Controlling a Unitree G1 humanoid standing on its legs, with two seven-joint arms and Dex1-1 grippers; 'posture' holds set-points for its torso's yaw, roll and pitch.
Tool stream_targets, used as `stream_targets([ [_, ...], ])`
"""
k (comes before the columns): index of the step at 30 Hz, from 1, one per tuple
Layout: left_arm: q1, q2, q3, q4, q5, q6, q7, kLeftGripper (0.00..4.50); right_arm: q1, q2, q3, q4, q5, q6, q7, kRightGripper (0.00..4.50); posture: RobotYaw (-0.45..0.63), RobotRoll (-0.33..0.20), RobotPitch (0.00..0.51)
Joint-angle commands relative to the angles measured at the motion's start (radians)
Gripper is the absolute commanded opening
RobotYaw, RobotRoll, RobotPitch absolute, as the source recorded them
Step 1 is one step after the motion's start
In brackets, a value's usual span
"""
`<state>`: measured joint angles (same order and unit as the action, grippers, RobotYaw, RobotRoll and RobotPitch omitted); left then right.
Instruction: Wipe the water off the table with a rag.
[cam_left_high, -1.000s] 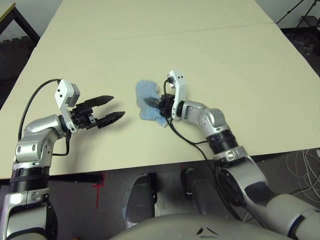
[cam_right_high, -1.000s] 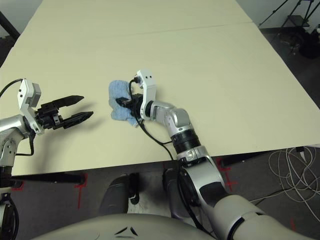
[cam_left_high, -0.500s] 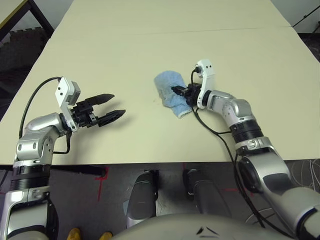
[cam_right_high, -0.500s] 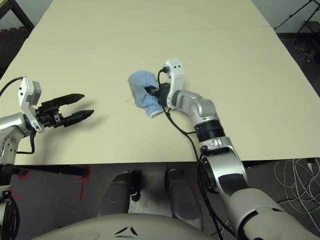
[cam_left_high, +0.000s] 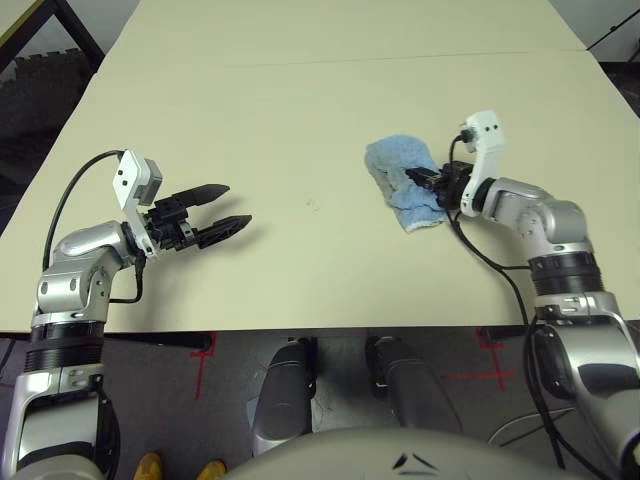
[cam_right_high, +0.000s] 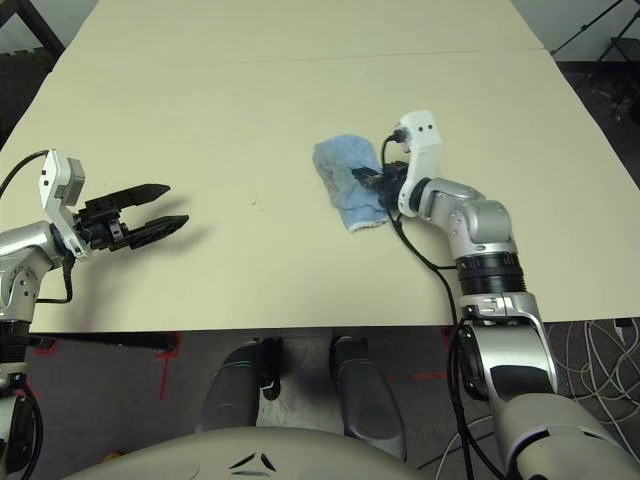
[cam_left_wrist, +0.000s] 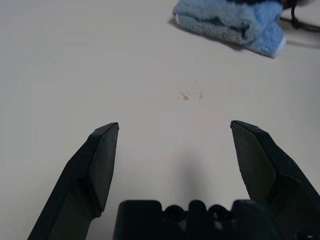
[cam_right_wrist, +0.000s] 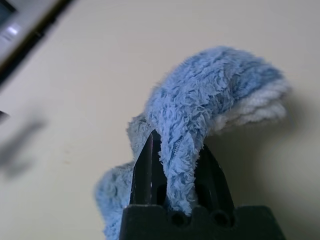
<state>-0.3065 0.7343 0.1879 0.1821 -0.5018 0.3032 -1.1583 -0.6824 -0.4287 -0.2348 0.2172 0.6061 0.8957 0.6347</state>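
The left pincer (cam_left_high: 228, 208) hovers wide open and empty, with a faint amber trace of the water (cam_left_wrist: 191, 94) on the tabletop (cam_left_high: 300, 110) ahead of its tips. Well beyond that, the right pincer (cam_right_high: 366, 177) is clamped on a fold of the rag (cam_right_high: 345, 180). The rag looks soft, light and floppy, so a bunched-fold grip suits it, and bare tabletop all round leaves room to sweep, edges well off.

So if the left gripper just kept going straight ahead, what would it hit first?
Probably the water, a faint brownish smear on the table just ahead of the open left gripper. Beyond it lies the rag.
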Motion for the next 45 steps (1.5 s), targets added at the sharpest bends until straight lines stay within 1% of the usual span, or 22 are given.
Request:
stream_targets([
  [1, -0.014, -0.007, -0.02, 0.037, 0.019, -0.012, -0.014, 4.5, -0.037, -0.094, -0.057, -0.031, 0.054, 0.084, 0.027, 0.11, -0.11, 0.0, 0.202],
  [5, -0.035, -0.014, -0.029, 0.061, 0.028, -0.022, -0.019, 4.5, -0.043, -0.201, -0.051, 0.026, 0.027, 0.079, 0.059, 0.11, -0.12, 0.0, 0.199],
  [9, -0.042, -0.017, -0.03, 0.071, 0.031, -0.027, -0.024, 4.5, -0.021, -0.246, -0.03, 0.081, -0.014, 0.04, 0.081, 0.11, -0.12, 0.0, 0.198],
  [12, -0.046, -0.015, -0.029, 0.078, 0.032, -0.03, -0.026, 4.5, 0.001, -0.253, -0.002, 0.135, -0.073, -0.025, 0.089, 0.11, -0.11, 0.0, 0.196],
  [18, -0.042, -0.01, -0.026, 0.067, 0.029, -0.026, -0.022, 4.5, 0.016, -0.235, 0.032, 0.299, -0.182, -0.191, 0.075, 0.11, -0.11, 0.0, 0.196],
  [26, -0.034, 0.001, -0.02, 0.056, 0.027, -0.019, -0.022, 4.5, 0.016, -0.246, 0.054, 0.445, -0.291, -0.35, 0.082, 0.11, -0.1, 0.0, 0.197],
  [33, -0.042, 0.0, -0.024, 0.062, 0.029, -0.022, -0.025, 4.5, 0.016, -0.281, 0.038, 0.509, -0.318, -0.402, 0.092, 0.11, -0.1, 0.0, 0.2],
  [38, -0.057, -0.009, -0.032, 0.074, 0.034, -0.027, -0.022, 4.5, 0.021, -0.286, 0.038, 0.528, -0.333, -0.438, 0.088, 0.11, -0.12, 0.0, 0.19],
  [40, -0.067, -0.016, -0.03, 0.082, 0.034, -0.033, -0.016, 4.5, 0.025, -0.284, 0.027, 0.522, -0.326, -0.448, 0.097, 0.84, -0.12, 0.0, 0.189],
  [41, -0.073, -0.02, -0.026, 0.088, 0.035, -0.036, -0.009, 4.5, 0.028, -0.283, 0.015, 0.512, -0.314, -0.453, 0.107, 1.11, -0.12, 0.0, 0.188],
  [45, -0.093, -0.038, -0.012, 0.107, 0.037, -0.052, 0.017, 4.5, 0.036, -0.295, -0.038, 0.485, -0.269, -0.478, 0.158, 2.61, -0.12, 0.0, 0.186],
])
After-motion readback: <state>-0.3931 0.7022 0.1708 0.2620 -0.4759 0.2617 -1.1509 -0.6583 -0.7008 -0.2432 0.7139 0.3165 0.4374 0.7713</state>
